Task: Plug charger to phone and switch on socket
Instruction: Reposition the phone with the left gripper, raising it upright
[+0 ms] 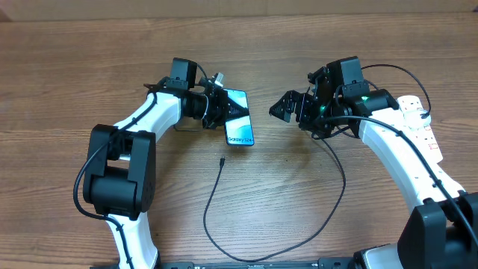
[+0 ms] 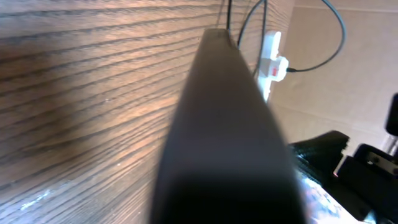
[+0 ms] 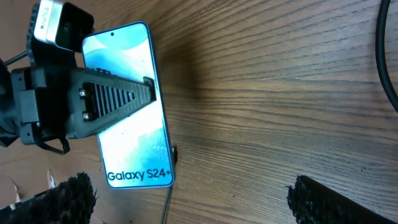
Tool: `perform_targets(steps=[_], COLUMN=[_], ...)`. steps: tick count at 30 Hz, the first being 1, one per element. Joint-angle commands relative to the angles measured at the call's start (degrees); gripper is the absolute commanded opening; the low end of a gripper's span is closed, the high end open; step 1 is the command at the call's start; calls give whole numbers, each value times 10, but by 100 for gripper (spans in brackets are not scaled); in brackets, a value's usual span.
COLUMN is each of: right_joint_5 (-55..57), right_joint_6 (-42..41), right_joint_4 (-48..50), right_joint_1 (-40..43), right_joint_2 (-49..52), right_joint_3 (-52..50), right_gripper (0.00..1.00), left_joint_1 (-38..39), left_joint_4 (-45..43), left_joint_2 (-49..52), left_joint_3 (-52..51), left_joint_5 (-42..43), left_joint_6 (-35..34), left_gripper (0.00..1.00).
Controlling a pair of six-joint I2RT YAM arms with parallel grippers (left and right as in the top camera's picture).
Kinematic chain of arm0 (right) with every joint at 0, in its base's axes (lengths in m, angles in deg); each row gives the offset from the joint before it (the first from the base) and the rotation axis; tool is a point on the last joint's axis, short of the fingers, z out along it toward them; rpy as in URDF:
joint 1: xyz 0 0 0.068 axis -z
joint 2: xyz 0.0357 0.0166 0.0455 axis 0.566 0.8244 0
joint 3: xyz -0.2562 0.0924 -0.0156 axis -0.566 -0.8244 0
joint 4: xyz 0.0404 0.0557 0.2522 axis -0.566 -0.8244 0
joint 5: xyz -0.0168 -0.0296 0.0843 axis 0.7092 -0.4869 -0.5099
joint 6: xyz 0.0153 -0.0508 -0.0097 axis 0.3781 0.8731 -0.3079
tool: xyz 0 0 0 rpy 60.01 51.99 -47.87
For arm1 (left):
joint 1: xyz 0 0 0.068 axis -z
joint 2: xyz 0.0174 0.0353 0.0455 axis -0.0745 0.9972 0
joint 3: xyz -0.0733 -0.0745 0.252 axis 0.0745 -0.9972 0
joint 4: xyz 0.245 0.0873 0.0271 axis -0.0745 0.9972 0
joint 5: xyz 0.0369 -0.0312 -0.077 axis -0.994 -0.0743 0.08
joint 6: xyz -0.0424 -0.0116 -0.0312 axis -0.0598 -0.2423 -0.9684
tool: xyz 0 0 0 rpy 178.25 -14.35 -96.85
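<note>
The left fingers [image 3: 118, 99] lie clenched across the phone [image 1: 240, 134]; the right fingers [image 1: 282, 109] stand released nearby. The charger [image 1: 211, 202] tip lies near the phone.

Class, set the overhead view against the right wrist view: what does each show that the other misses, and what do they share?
Only overhead: the socket and the charger's whole loop. Only right wrist: the ribs on the left end effector's finger. Both: the phone, that end effector lying across its screen, and the charger's plug tip close to its lettered end.
</note>
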State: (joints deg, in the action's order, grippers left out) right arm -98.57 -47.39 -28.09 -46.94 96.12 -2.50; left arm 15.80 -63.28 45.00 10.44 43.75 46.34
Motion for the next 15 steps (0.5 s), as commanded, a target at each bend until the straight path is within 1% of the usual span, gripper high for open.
perform_targets(steps=[1,6,15], right_joint_5=[6,6,5], right_joint_6=[6,6,4], right_joint_4=[3,3,3], right_joint_1=[1,1,1], right_joint_2=[-10,-10,-10], right_joint_3=[-2,-2,-2], right_gripper=[100,100,100], left_joint_1=[-13,-13,-14], left_joint_4=[-7,-35,-35], left_joint_2=[-17,-17,-17], left_joint_3=[6,6,6], left_joint_5=[70,146,176], left_joint_6=[14,14,21], left_gripper=[4,4,4])
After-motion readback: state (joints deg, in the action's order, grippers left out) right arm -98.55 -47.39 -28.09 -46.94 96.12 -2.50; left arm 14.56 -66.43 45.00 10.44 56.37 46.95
